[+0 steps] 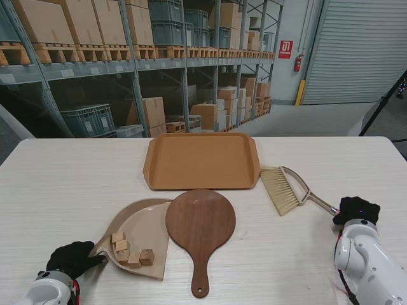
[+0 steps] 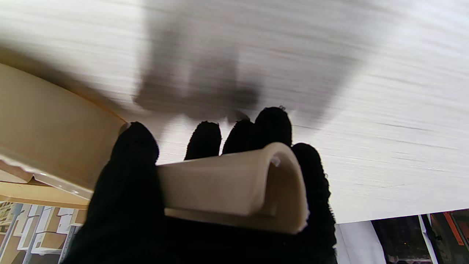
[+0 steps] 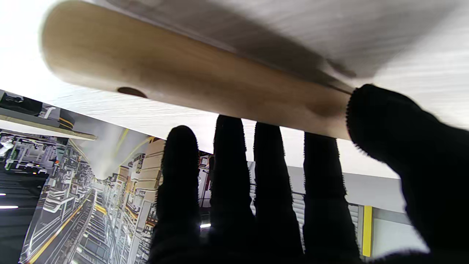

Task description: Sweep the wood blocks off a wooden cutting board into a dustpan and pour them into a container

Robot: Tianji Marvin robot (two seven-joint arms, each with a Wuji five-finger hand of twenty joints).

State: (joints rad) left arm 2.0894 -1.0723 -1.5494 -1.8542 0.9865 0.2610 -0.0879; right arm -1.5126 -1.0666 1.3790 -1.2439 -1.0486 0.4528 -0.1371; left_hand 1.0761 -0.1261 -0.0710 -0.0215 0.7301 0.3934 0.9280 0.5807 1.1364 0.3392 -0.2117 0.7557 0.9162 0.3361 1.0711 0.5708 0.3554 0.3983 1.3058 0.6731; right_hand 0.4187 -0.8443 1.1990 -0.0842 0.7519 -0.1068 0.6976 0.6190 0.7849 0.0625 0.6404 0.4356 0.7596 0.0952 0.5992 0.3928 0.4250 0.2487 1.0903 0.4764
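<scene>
Several small wood blocks lie in the beige dustpan, which rests on the table at the left edge of the round dark cutting board. My left hand is shut on the dustpan's handle, fingers curled round it. The board's top shows no blocks. The brush lies flat on the table to the right. My right hand is at the end of the brush handle, its fingers straight and spread and only the thumb against the wood.
A flat brown tray sits beyond the board at the middle of the table. The board's own handle points toward me. Warehouse shelving stands behind the table's far edge.
</scene>
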